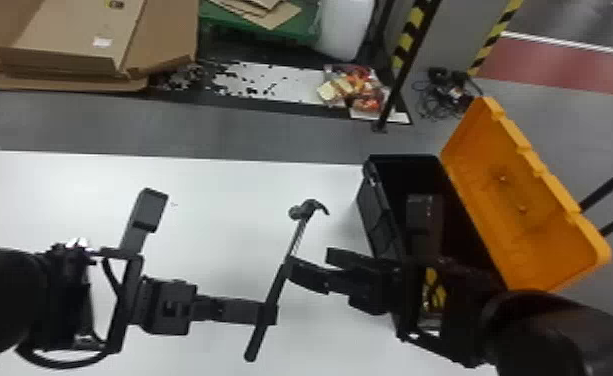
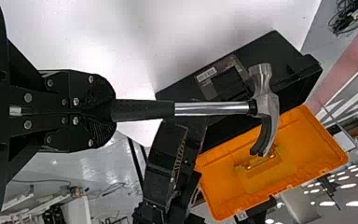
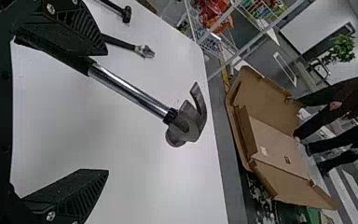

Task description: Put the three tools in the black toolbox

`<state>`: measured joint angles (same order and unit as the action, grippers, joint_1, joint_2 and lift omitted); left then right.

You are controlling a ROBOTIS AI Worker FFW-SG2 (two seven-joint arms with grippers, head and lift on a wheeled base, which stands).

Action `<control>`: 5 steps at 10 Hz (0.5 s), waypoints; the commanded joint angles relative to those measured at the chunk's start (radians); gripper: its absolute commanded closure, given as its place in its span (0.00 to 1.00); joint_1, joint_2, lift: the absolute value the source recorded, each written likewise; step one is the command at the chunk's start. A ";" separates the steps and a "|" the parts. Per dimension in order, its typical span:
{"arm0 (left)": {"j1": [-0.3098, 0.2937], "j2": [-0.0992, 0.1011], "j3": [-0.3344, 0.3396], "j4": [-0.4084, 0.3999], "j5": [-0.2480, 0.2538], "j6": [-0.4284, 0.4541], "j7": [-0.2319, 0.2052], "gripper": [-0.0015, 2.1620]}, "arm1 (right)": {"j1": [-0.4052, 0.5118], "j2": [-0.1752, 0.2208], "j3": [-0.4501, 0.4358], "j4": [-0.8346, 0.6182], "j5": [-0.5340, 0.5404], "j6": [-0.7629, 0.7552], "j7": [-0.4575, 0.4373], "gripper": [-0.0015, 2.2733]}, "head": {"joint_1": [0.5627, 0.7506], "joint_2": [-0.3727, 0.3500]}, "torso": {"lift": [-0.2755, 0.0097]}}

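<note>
One hammer (image 2: 266, 105) is clamped in my left gripper (image 2: 113, 111); my right gripper (image 3: 106, 110) gapes beside it. I'd seat the handle (image 1: 256, 342) deep before releasing left, black toolbox (image 1: 376, 215) waiting at right.

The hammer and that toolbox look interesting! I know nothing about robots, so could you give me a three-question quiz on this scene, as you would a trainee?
1. True or false: the fingers of the right gripper stand apart.

2. What has hold of the hammer?
A) The right gripper
B) The left gripper
C) Neither gripper

3. Fill in the colour: the open lid of the black toolbox is ____ inside.

Key: 1. True; 2. B; 3. orange
</note>
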<state>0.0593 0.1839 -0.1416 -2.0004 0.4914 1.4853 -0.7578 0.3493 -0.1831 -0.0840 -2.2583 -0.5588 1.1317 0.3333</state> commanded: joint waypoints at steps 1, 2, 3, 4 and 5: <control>0.016 0.000 -0.003 0.008 -0.005 -0.026 -0.003 0.82 | -0.006 0.007 0.000 -0.003 -0.007 0.003 -0.004 0.05 | 0.70 0.25 | 0.77; 0.019 0.000 -0.009 0.009 -0.005 -0.038 0.000 0.82 | -0.006 0.014 0.000 -0.003 -0.007 0.003 -0.005 0.05 | 0.70 0.25 | 0.77; 0.019 0.000 -0.012 0.014 -0.005 -0.047 0.002 0.82 | -0.006 0.024 0.006 -0.001 -0.006 0.003 -0.007 0.05 | 0.70 0.26 | 0.77; 0.019 -0.001 -0.012 0.015 -0.005 -0.050 0.002 0.82 | -0.006 0.030 0.009 -0.001 -0.006 0.003 -0.007 0.05 | 0.70 0.26 | 0.77; 0.016 -0.001 -0.015 0.015 -0.005 -0.050 0.003 0.82 | -0.007 0.034 0.017 -0.001 -0.007 0.006 -0.007 0.05 | 0.70 0.27 | 0.77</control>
<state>0.0768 0.1827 -0.1551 -1.9854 0.4862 1.4352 -0.7544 0.3431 -0.1514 -0.0716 -2.2597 -0.5654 1.1364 0.3262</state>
